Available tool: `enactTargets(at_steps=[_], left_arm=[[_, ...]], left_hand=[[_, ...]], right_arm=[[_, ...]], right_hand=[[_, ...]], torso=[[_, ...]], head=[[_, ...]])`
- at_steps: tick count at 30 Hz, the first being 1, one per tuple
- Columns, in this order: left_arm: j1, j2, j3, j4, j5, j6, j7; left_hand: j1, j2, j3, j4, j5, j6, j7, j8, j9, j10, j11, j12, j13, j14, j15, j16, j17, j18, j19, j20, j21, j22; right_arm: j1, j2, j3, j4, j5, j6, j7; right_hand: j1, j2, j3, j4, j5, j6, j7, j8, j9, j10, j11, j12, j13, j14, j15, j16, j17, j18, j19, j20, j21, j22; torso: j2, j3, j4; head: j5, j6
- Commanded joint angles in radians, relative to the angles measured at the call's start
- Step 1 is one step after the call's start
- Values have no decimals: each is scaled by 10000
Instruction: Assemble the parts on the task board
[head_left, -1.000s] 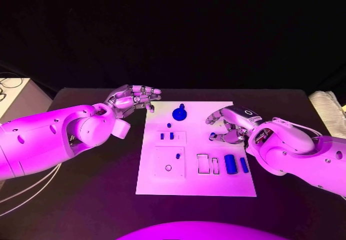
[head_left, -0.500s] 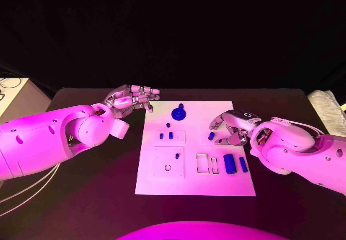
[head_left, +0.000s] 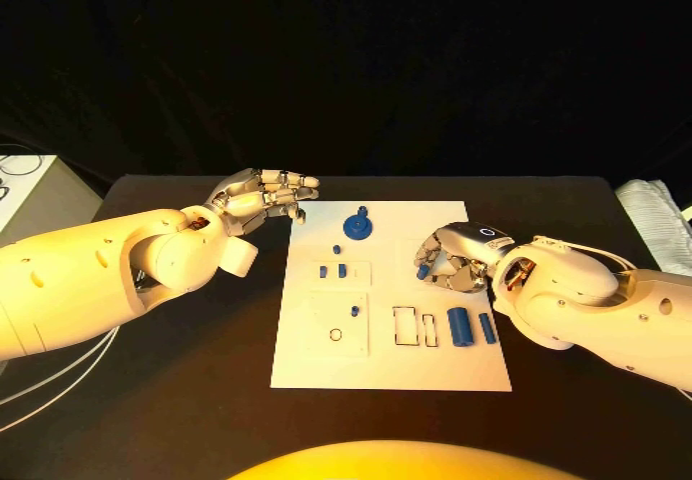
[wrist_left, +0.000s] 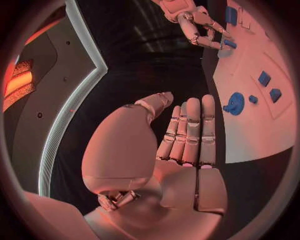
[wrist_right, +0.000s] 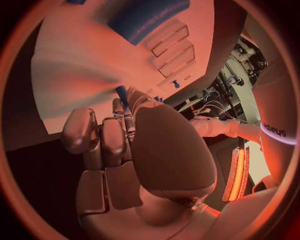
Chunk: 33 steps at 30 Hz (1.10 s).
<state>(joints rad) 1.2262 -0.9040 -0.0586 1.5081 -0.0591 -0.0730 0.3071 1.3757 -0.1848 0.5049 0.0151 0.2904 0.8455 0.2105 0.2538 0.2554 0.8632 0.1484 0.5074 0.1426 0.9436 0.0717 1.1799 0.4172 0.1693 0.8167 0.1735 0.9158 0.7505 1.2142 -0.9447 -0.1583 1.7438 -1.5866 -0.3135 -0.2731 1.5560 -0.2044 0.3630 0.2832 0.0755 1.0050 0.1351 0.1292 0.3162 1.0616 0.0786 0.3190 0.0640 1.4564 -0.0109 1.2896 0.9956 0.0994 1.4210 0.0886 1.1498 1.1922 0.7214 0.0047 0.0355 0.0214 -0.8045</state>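
Observation:
The white task board (head_left: 433, 370) (wrist_left: 262, 125) (wrist_right: 81, 60) lies mid-table. My right hand (head_left: 459, 258) (wrist_right: 131, 145) (wrist_left: 194, 22) is lowered over the board's right middle. Its fingertips pinch a small blue part (head_left: 423, 271) (wrist_right: 120, 94) (wrist_left: 230, 44) that stands on the board. My left hand (head_left: 264, 198) (wrist_left: 181, 145) hovers off the board's far left corner, fingers stretched out side by side and holding nothing. A round blue part (head_left: 359, 228) (wrist_left: 235, 102) lies near the far edge. Two long blue pieces (head_left: 460, 327) (wrist_right: 147, 17) lie at the right, beside two empty slots (head_left: 407, 326).
Two small blue pieces (head_left: 333, 271) sit in a square recess left of centre, and a tiny one (head_left: 338, 250) lies just beyond them. A white box (head_left: 22, 195) stands at the table's left, and pale cloth (head_left: 656, 215) at its right edge.
My right hand has come down and curled its fingers in around the small blue part, which stays in place. The left hand has not moved.

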Motion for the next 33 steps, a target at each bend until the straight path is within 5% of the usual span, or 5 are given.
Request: enactTargets(at_steps=[1, 12, 19, 33], left_arm=[[-1, 4, 8, 19, -42, 189, 38], [-1, -7, 8, 22, -42, 222, 3], [-1, 1, 8, 17, -44, 248, -16], [-1, 54, 8, -70, -57, 269, -15]], left_hand=[[-91, 33, -59, 26, -54, -21, -10, 31, 3, -67, 6, 60, -3, -30, 61, -55, -11, 147, 66, 10, -65, -8], [-96, 41, -66, 34, -56, -9, -13, 44, 7, -68, 5, 72, -2, -31, 60, -55, -13, 147, 71, 10, -76, -17], [-96, 41, -66, 34, -56, -9, -13, 44, 7, -68, 5, 72, -2, -31, 60, -55, -13, 147, 71, 10, -76, -17], [-92, 53, -71, 39, -56, 5, -19, 63, 12, -71, 1, 88, -1, -33, 58, -57, -16, 148, 79, 10, -92, -30]], right_arm=[[-28, 32, -1, 0, -133, -166, 44], [-62, 155, -1, -81, -349, -217, -170], [-100, 270, -1, -111, -546, -609, -445], [83, -80, 82, 442, 372, -1266, -465]], right_hand=[[-160, -68, 375, -31, -68, 135, -5, 61, 28, 306, -59, -163, 15, 81, -5, 92, 155, -114, 101, -11, 182, 182], [-426, -38, 1466, -533, -96, 851, -133, 435, 323, 1328, -236, -587, 91, 143, -150, 282, 476, -246, 324, -130, 866, 858], [-562, 181, 1957, -995, -142, 1129, -212, 697, 560, 1760, -341, -765, 163, 191, -235, 380, 649, -314, 434, -203, 1212, 1197], [-1310, 203, 2884, -1878, -28, 988, -211, 1085, 1193, 2202, -374, -1187, 321, 218, -261, 445, 758, -392, 537, -241, 1600, 1607]], torso=[[-2, 2, -17], [-6, 0, -8], [-7, 0, -2], [-35, -5, -6]], head=[[12, -22], [-9, -46], [-47, -54], [-48, -43]])
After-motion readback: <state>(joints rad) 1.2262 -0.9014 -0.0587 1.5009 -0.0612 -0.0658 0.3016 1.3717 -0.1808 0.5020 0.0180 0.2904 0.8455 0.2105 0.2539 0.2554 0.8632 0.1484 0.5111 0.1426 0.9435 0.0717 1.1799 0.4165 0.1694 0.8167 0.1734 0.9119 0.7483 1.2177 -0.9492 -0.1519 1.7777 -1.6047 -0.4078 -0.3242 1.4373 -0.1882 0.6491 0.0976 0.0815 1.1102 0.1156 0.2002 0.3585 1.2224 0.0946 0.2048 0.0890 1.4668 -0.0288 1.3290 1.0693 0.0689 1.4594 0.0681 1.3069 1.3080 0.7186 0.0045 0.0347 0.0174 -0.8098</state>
